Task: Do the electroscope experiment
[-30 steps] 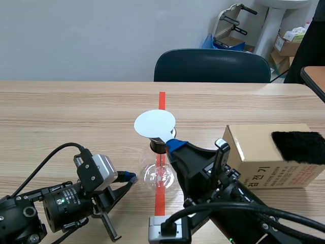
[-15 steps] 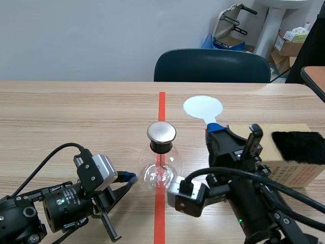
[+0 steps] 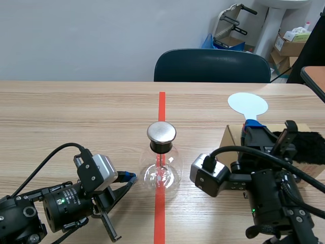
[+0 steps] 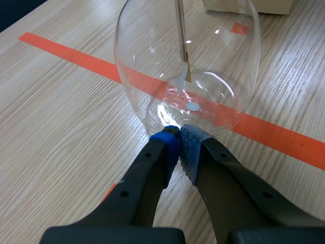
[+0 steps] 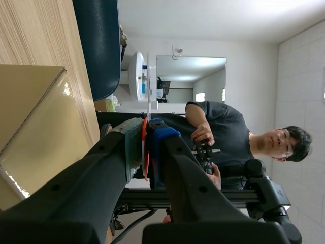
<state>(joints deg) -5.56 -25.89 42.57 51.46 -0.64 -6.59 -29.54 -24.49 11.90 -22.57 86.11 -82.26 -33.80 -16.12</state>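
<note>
Right end effector [image 3: 252, 126] is clamped on the handle of a white disc [image 3: 247, 103], held above the box [image 3: 231, 138]; it looks light and bendy, best gripped low. Left end effector [image 4: 179, 136], closed on nothing, touches the fragile glass flask [image 3: 161, 172] standing mid-desk [image 3: 76, 112].

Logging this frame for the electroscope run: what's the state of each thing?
Electroscope: upright, metal cap on, nothing over it.
White disc paddle: raised, clamped in right gripper.
Left gripper: shut empty, tips at electroscope's base.
Black fur: lying on cardboard box.
</note>
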